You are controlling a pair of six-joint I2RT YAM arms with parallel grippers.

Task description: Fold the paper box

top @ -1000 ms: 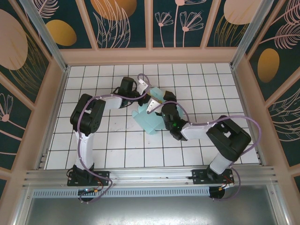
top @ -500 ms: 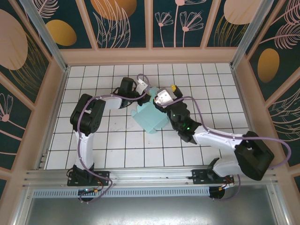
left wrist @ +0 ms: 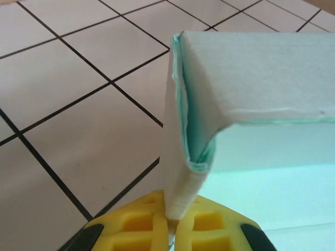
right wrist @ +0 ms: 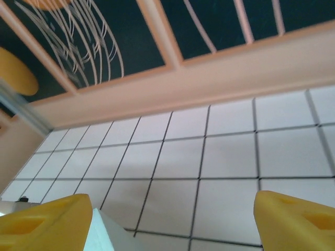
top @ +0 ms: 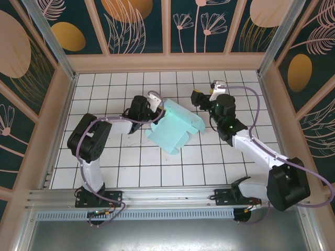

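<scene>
A white-tiled worktop [top: 131, 162] ruled with dark grid lines, boxed in by peach-framed walls [top: 167, 61] with teal floral panels. My left hand [left wrist: 171, 232] is pinched tight on a folded edge of the paper box [top: 175, 125] — mint-green card, partly raised, sitting mid-worktop between my two arms. My right hand [right wrist: 170, 222] hangs just right of the box, spread wide and gripping nothing — clear of the card, over bare tiles towards the back wall.
</scene>
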